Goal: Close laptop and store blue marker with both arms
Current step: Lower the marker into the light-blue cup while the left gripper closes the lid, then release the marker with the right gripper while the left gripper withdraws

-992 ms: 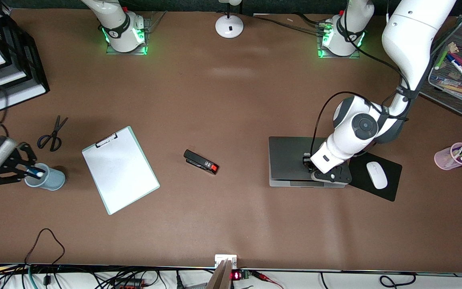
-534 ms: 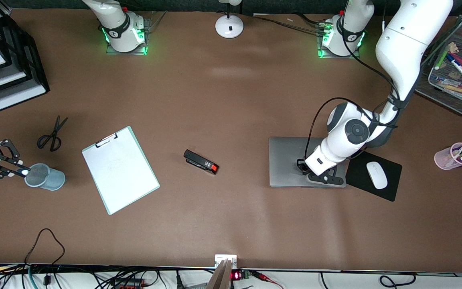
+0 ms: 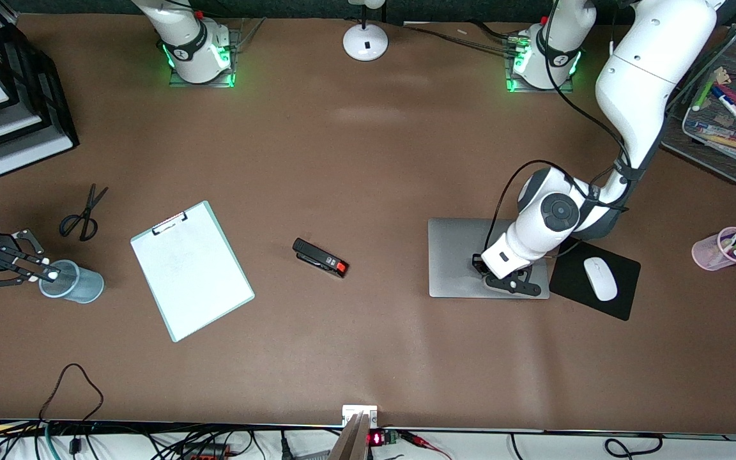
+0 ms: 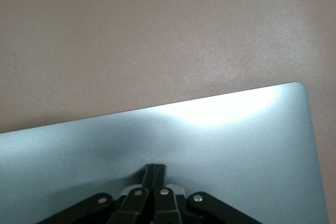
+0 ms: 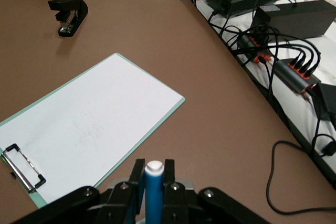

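The laptop [image 3: 457, 255] lies closed on the table, silver lid up. My left gripper [image 3: 510, 281] is shut, and its fingertips [image 4: 156, 171] rest on the lid [image 4: 226, 140] near the edge closest to the front camera. My right gripper [image 3: 45, 273] is at the right arm's end of the table, shut on the blue marker [image 5: 154, 192]. The marker's white end [image 3: 53, 275] shows at the rim of a blue-grey mesh cup [image 3: 80, 285].
A white clipboard [image 3: 190, 268] and a black stapler [image 3: 320, 257] lie mid-table. Scissors [image 3: 84, 214] lie near the cup. A mouse [image 3: 600, 278] sits on a black pad beside the laptop. There is also a pink pen cup [image 3: 722, 249], a mesh tray of markers [image 3: 726, 108] and black paper trays [image 3: 16, 96].
The laptop lid went from slightly raised to flat shut under my left gripper. My right gripper dropped lower and shifted beside the cup, still holding the marker at its rim.
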`<move>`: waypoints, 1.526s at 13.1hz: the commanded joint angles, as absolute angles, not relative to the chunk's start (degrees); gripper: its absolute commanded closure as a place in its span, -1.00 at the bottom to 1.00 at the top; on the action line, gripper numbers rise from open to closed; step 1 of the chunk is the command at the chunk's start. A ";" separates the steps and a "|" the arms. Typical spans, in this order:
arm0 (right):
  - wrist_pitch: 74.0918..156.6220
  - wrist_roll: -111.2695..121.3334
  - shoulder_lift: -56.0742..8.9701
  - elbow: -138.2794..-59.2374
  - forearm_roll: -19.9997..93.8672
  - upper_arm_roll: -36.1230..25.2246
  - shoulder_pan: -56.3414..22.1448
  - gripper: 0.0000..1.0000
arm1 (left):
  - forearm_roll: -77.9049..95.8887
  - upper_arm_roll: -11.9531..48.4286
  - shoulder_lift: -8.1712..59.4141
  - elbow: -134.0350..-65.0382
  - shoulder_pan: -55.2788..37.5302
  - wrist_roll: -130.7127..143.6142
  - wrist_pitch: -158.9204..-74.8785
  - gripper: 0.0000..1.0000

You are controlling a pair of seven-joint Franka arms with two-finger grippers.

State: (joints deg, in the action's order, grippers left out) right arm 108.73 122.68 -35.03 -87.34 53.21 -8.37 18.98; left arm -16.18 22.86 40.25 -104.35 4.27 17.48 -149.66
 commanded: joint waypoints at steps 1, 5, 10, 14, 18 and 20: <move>107.58 123.93 -35.42 -86.57 54.58 -7.56 19.95 0.86 | -17.84 23.73 37.11 -103.19 5.01 17.31 -144.00 0.91; 107.14 124.01 -37.00 -86.57 55.72 -7.56 20.04 0.86 | -17.40 24.87 28.23 -101.34 4.75 17.23 -125.38 0.02; 105.29 123.67 -38.32 -86.57 57.30 -7.56 21.62 -0.99 | -16.96 28.37 21.54 -93.03 5.18 17.14 -103.24 -1.00; 100.58 117.90 -37.71 -81.32 55.56 -7.91 22.06 -1.00 | -15.31 30.15 21.53 -79.74 5.45 15.40 -87.39 -1.00; 93.79 97.87 -36.13 -73.59 45.38 -7.74 21.19 -1.00 | -7.67 30.23 21.27 -77.87 13.51 8.26 -85.25 -1.00; 90.54 87.07 -34.98 -68.93 38.10 -7.73 18.47 -1.00 | -6.60 29.36 17.78 -77.78 14.33 7.21 -85.51 -1.00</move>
State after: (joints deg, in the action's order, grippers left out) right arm 93.51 96.33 -35.99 -73.22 43.74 -7.90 20.60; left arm -8.32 29.28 20.29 -79.02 13.38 9.15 -86.47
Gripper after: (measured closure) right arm 0.000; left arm 0.000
